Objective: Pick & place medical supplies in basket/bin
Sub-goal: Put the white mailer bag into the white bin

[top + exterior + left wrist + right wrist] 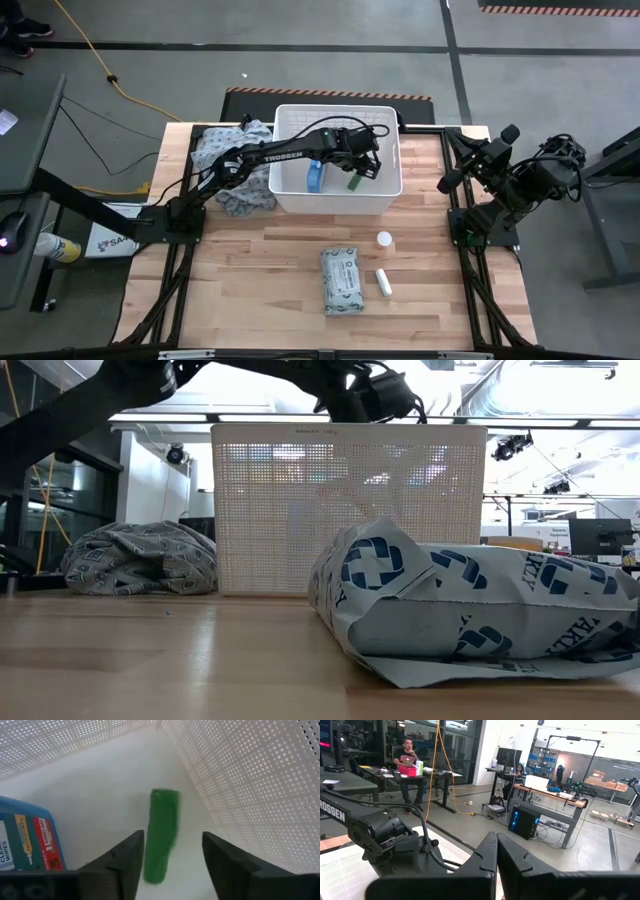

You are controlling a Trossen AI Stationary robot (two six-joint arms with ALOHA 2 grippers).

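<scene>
My left gripper (364, 167) hangs open inside the white gridded basket (300, 204), pointing steeply down. In the left wrist view the green bar (161, 836) shows beyond the gap between the two fingers, down on the basket floor beside the right wall and clear of both fingers. The blue-white packet (315, 177) stands in the basket to its left, also seen in the wrist view (27, 840). My right gripper (496, 855) is shut, empty and held high and level at the table's right edge (447, 182).
On the bare wood in front of the basket lie the grey-white soft pack (343, 281), a white tube (383, 281) and a small round-topped vial (384, 239). A grey patterned cloth (232, 160) is heaped against the basket's left side. People sit at desks in the room beyond.
</scene>
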